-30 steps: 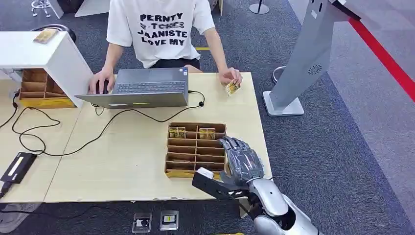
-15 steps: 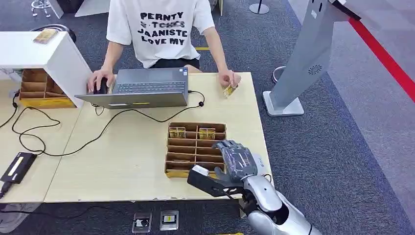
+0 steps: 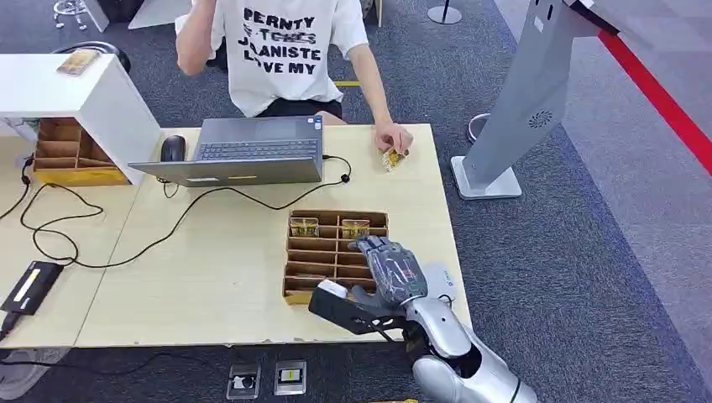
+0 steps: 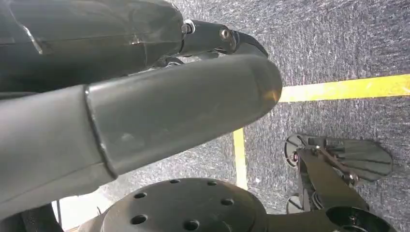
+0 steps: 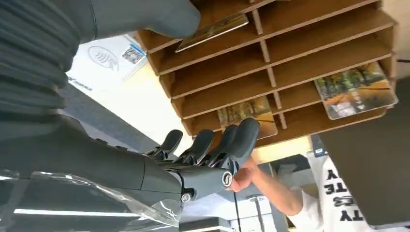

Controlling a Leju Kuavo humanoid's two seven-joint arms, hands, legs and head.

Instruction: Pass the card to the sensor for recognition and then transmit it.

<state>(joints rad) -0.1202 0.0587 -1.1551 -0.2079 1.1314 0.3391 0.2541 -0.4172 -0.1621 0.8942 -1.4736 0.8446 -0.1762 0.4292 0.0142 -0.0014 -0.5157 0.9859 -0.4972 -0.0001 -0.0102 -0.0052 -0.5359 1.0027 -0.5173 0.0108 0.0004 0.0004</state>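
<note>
A light wooden table [image 3: 235, 277] on grey carpet holds a brown card rack [image 3: 336, 256].

From the head view, the right hand [image 3: 390, 273] hovers over the rack's near right corner, with its fingers spread and nothing in them. Two cards [image 3: 304, 227] stand in the rack's far row. Beyond the rack, a person's hand [image 3: 393, 138] holds a small card next to a laptop [image 3: 243, 151]. In the right wrist view, the fingers [image 5: 227, 145] are open and apart beside the rack [image 5: 270, 72], and a card [image 5: 212, 26] lies in a slot near the thumb. A white sensor pad [image 5: 109, 60] lies just beside the rack. In the left wrist view, the left hand [image 4: 145, 106] hangs over the carpet; its grip cannot be told.
</note>
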